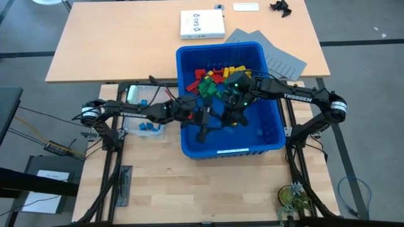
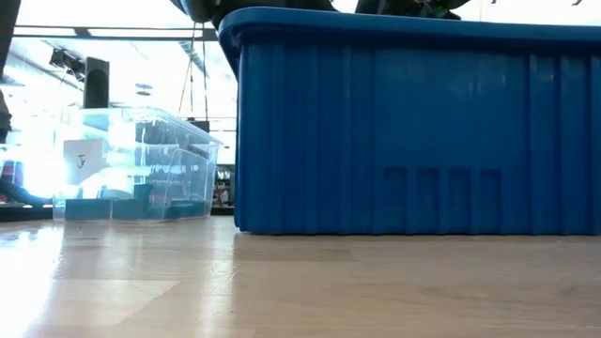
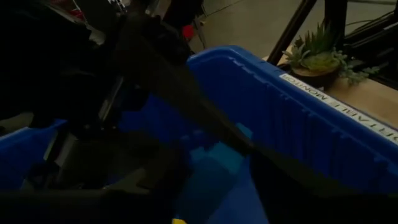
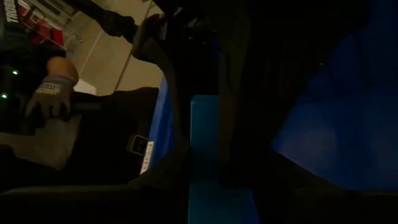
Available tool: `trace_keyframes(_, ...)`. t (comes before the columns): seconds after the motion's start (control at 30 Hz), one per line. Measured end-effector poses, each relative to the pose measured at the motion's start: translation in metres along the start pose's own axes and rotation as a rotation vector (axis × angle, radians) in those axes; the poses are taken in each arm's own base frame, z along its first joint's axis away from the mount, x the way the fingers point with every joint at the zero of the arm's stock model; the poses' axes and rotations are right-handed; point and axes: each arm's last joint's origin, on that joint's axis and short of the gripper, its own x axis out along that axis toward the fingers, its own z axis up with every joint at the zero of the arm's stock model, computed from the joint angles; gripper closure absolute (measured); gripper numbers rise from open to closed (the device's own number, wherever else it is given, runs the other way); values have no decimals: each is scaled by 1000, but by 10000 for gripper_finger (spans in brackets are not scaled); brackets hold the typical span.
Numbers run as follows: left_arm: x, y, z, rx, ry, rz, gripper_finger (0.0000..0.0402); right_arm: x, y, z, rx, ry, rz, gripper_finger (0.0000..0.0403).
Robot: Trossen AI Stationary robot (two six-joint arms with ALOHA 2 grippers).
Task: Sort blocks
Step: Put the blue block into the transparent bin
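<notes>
Red, yellow and green blocks (image 1: 214,77) lie heaped at the far end of the large blue bin (image 1: 218,45). My right gripper (image 1: 232,116) reaches into the bin from the table's right, shut on a blue block (image 4: 208,143). My left gripper (image 1: 203,129) comes in over the bin's left wall, close in front of the right one. Its wrist view is dark and shows a light blue block (image 3: 217,163) amid dark gripper parts. The clear tub (image 1: 144,116) left of the bin holds a few blue blocks. My right gripper pinches the blue block between its two fingers, one finger (image 4: 174,130) on each long side (image 4: 198,124). The block lies along the fingers. The gripper slants down into the bin from the right, and the high view does not show the block.
The bin (image 2: 413,131) fills the table's middle, and the tub (image 2: 141,164) stands beside it. A white box (image 1: 202,24) and grey sheets (image 1: 278,53) lie on the far table. A small plant (image 1: 291,200) is at the near right. A person's gloved hand (image 4: 53,93) shows beyond the table.
</notes>
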Motion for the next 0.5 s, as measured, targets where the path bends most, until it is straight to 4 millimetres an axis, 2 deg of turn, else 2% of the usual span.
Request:
trace_keyframes(0.2, 0, -1, 1, 1, 48, 59, 330, -1, 0, 3, 11, -21, 19, 225)
trace_keyframes(0.23, 0, 0, 2, -2, 62, 69, 340, -2, 1, 3, 17, -26, 24, 215)
trace_keyframes(0.37, -2, 4, 9, -13, 142, 88, 337, -19, 3, 7, 53, -60, 14, 188)
trace_keyframes(0.5, -9, 8, 23, -27, 299, 131, 337, -53, 19, 15, -14, -154, -19, 173)
